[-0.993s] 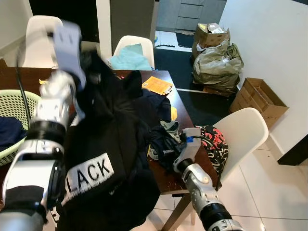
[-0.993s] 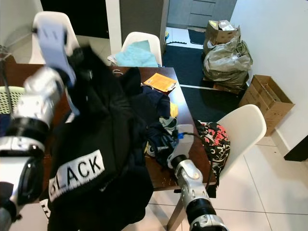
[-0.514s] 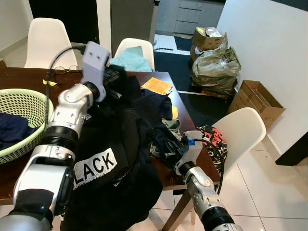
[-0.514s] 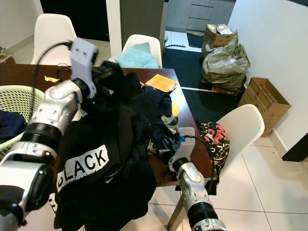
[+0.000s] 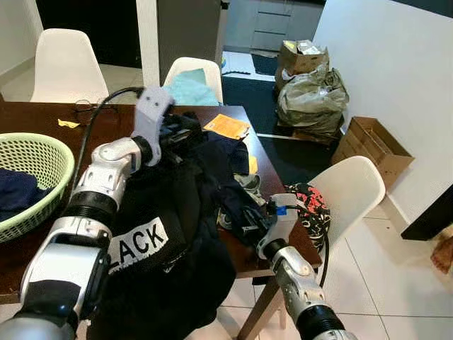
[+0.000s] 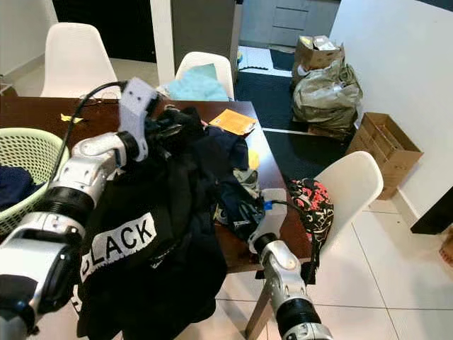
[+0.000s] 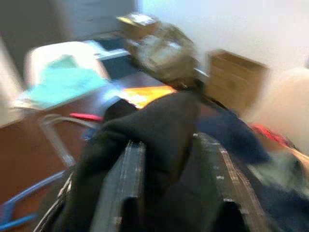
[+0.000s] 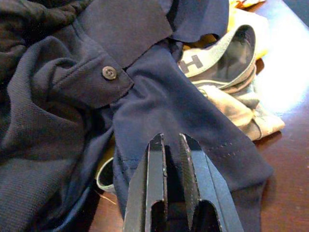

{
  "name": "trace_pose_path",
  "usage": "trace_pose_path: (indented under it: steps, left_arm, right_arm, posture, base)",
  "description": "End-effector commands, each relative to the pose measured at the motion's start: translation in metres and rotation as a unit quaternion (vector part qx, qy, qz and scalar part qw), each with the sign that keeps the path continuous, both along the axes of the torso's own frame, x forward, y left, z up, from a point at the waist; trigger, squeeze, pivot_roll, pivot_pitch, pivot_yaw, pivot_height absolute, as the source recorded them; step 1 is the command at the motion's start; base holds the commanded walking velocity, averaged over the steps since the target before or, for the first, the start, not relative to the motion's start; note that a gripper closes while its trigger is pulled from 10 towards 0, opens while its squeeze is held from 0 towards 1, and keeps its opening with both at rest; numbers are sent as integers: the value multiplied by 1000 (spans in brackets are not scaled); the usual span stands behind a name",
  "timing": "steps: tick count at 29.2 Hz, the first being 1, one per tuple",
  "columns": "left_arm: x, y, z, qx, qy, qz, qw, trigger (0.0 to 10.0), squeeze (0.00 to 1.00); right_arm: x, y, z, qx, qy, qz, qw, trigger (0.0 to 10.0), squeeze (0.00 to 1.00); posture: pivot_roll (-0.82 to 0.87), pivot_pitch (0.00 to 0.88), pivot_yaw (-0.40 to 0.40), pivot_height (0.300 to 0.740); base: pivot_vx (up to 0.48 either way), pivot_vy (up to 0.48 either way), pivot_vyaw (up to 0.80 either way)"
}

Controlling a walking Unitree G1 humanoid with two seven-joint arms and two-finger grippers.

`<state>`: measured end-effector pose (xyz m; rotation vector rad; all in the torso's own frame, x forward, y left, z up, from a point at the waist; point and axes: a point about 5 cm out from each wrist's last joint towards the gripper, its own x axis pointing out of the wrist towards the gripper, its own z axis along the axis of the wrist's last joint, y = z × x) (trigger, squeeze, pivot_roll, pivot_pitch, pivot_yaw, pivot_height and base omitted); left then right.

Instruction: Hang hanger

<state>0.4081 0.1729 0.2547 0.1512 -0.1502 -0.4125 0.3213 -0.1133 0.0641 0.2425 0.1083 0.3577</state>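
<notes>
The left gripper is raised over the dark wooden table, its two black fingers clamped on a fold of a black garment with a white panel of block letters, which drapes from the gripper down over the table's near edge. Whether a hanger sits inside the garment cannot be told; a thin grey and blue wire shape lies blurred on the table just beside the cloth. The right gripper hovers low over a navy blue polo shirt with a dark button, its fingers close together with nothing between them. Near the shirt lies grey underwear with a lettered waistband. A pale green woven laundry basket sits on the table's left side, and an orange paper lies near the far edge.
</notes>
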Motion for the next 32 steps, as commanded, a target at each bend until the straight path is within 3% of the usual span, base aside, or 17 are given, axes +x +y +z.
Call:
trace_pose_path:
  steps: [1, 3, 4, 7, 9, 11, 12, 13, 14, 17, 19, 20, 23, 25, 28, 30, 32]
  left_arm:
    - [1, 9, 14, -16, -25, 22, 999, 10000, 1000]
    - [0, 10, 18, -6, -36, 20, 999, 10000, 1000]
    - [-1, 8, 24, -4, -48, 5, 999, 10000, 0]
    - [-6, 0, 34, -6, -70, -43, 997, 10000, 0]
    - [-24, -27, 49, -8, -87, -192, 978, 10000, 0]
    - [-24, -27, 49, -8, -87, -192, 978, 10000, 0]
    - [-37, -41, 51, 2, -82, -275, 958, 10000, 0]
    - [-37, -41, 51, 2, -82, -275, 958, 10000, 0]
    - [-68, -65, 39, 33, -44, -404, 913, 10000, 0]
    - [-77, -71, 34, 37, -35, -423, 905, 10000, 0]
    - [-76, -75, 26, 39, -45, -387, 920, 10000, 0]
    - [-65, -73, 16, 28, -58, -299, 952, 10000, 0]
    - [-65, -73, 16, 28, -58, -299, 952, 10000, 0]
    - [-45, -38, -2, -50, -83, -43, 994, 10000, 0]
    - [-45, -38, -2, -50, -83, -43, 994, 10000, 0]
    - [-55, -6, -19, -105, -90, 98, 986, 10000, 0]
    - [-68, -2, -28, -103, -87, 120, 984, 10000, 0]
  right_arm:
    - [0, -3, 0, -1, 1, 0, 1000, 10000, 0]
    - [0, -2, 0, -1, 2, 1, 1000, 10000, 0]
    - [0, -1, 0, -1, 2, 2, 1000, 10000, 0]
    - [0, -1, 0, -1, 3, 3, 1000, 10000, 0]
    - [-1, 0, -1, -1, 4, 5, 1000, 10000, 0]
    - [-1, 0, -1, -1, 4, 5, 1000, 10000, 0]
    - [-1, 0, -1, -2, 6, 6, 1000, 10000, 0]
    - [-1, 0, -1, -2, 6, 6, 1000, 10000, 0]
    - [-1, 0, -2, -2, 6, 5, 1000, 10000, 0]
    - [-1, -1, -1, -2, 6, 4, 1000, 10000, 0]
    - [-1, -1, -1, -2, 4, 3, 1000, 10000, 0]
    - [-1, -1, 0, -2, 1, 1, 1000, 10000, 0]
    - [-1, -1, 0, -2, 1, 1, 1000, 10000, 0]
    - [-1, -3, 7, 8, -24, -9, 1000, 10000, 0]
    - [-1, -3, 7, 8, -24, -9, 1000, 10000, 0]
    - [1, -5, 19, 27, -60, -19, 998, 10000, 0]
    - [3, -5, 27, 38, -79, -22, 996, 10000, 0]
  posture:
    - [3, 31, -107, 740]
    - [4, 31, -107, 740]
    - [4, 30, -106, 740]
    - [4, 30, -106, 740]
    - [5, 30, -107, 740]
    - [5, 30, -107, 740]
    - [5, 30, -107, 740]
    - [5, 30, -107, 740]
    - [5, 27, -98, 740]
    - [5, 27, -98, 740]
    - [4, 28, -96, 740]
    - [3, 28, -96, 740]
    - [3, 28, -96, 740]
    - [6, 27, -92, 740]
    - [6, 27, -92, 740]
    - [12, 21, -93, 740]
    - [13, 21, -94, 740]
  base:
    - [0, 0, 0]
    - [0, 0, 0]
    - [0, 0, 0]
    - [0, 0, 0]
    - [0, 0, 0]
    - [0, 0, 0]
    - [0, 0, 0]
    - [0, 0, 0]
    - [0, 0, 0]
    - [0, 0, 0]
    - [0, 0, 0]
    - [0, 0, 0]
    - [0, 0, 0]
    - [0, 0, 0]
    - [0, 0, 0]
    - [0, 0, 0]
    - [0, 0, 0]
